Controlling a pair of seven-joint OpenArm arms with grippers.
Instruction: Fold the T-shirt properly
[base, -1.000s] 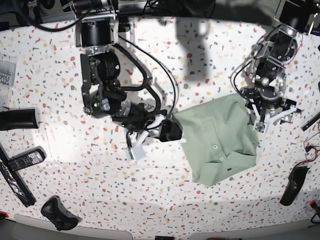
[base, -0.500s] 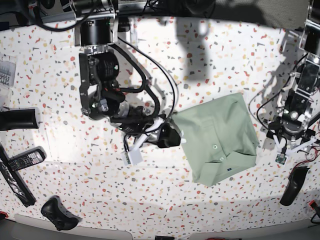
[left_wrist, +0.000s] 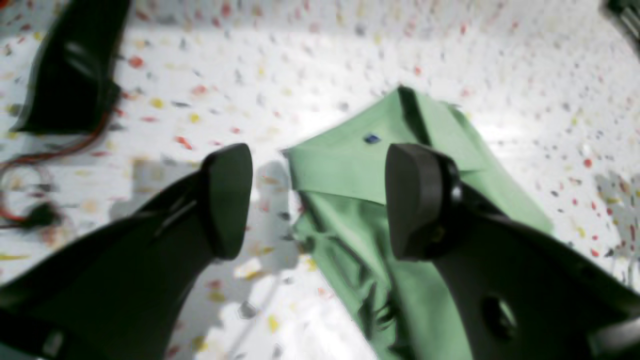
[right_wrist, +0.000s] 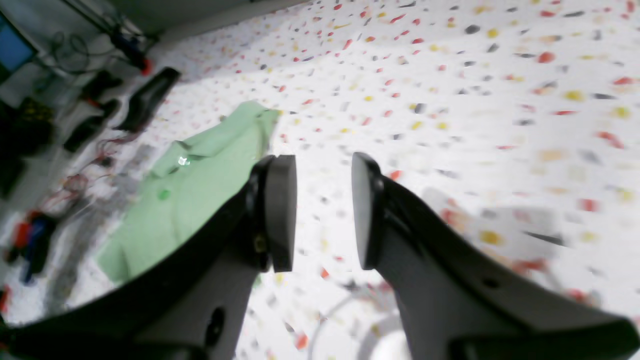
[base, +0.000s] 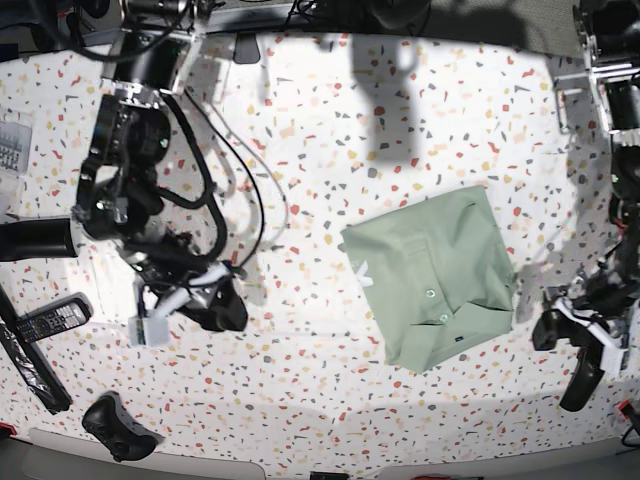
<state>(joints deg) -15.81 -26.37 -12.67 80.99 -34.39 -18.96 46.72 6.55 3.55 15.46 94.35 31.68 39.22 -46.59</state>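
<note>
Folded pale sage-green cloth shirt (base: 431, 290) lies flat on the white speckled terrazzo tabletop (base: 320, 130); neither of my grippers holds it.

Base view: the shirt sits right of centre, collar and small buttons facing up. My right gripper (base: 205, 303) hangs well apart from it on the view's left; my left gripper (base: 575, 333) is near the shirt's right edge, not touching. Left wrist view, blurred: my left gripper (left_wrist: 320, 200) has its jaws partly open with nothing between them, the shirt (left_wrist: 360, 170) lying below and beyond. Right wrist view: my right gripper (right_wrist: 322, 210) shows jaws partly apart, nothing between, the shirt (right_wrist: 195, 185) off to the side.
</note>
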